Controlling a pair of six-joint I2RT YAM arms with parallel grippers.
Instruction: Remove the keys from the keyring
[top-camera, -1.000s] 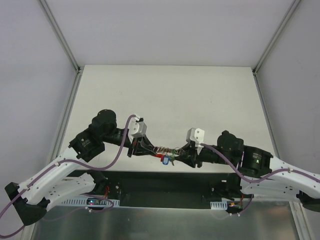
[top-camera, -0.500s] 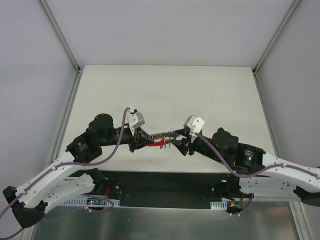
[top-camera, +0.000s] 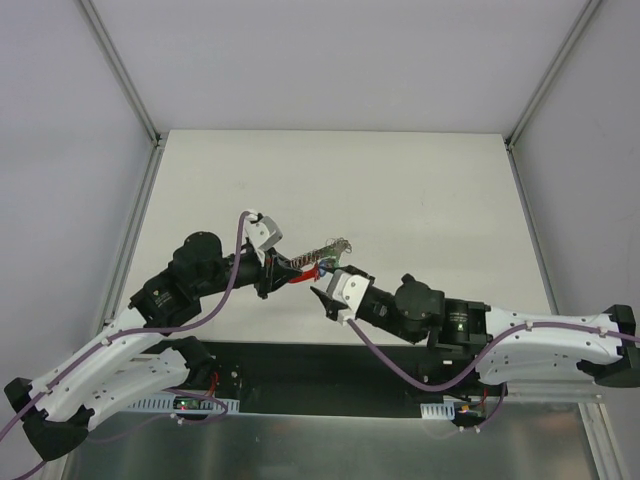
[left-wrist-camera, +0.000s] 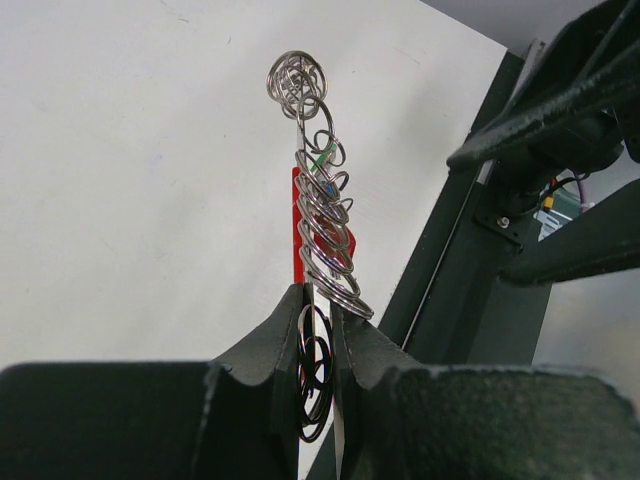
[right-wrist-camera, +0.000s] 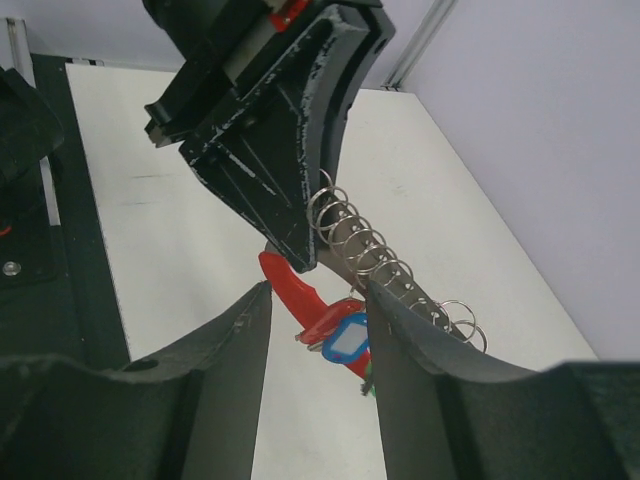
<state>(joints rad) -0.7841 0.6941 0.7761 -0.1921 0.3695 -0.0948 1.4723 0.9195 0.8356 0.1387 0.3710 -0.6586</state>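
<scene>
My left gripper (left-wrist-camera: 318, 305) is shut on one end of the keyring (left-wrist-camera: 322, 200), a chain of thin silvery wire rings joined to a red curved band (left-wrist-camera: 297, 240). The chain sticks out from the jaws with its far end free, above the table in the top view (top-camera: 325, 247). A red-headed key (right-wrist-camera: 338, 316) and a blue tag with a white label (right-wrist-camera: 347, 340) hang from the rings beside the red band (right-wrist-camera: 290, 285). My right gripper (right-wrist-camera: 318, 295) is open, its fingers either side of the band and keys without touching them. In the top view it (top-camera: 323, 285) sits just near of the chain.
The white tabletop (top-camera: 400, 190) spreads behind both arms, framed by metal rails. A dark base strip (top-camera: 330, 365) runs along the near edge under the arms. The right gripper's fingers (left-wrist-camera: 560, 90) fill the right side of the left wrist view.
My right gripper has let go of the chain's right end, opened and swung up and left to sit with its fingers either side of the keys. The left gripper has tilted the chain so its free end points away.
</scene>
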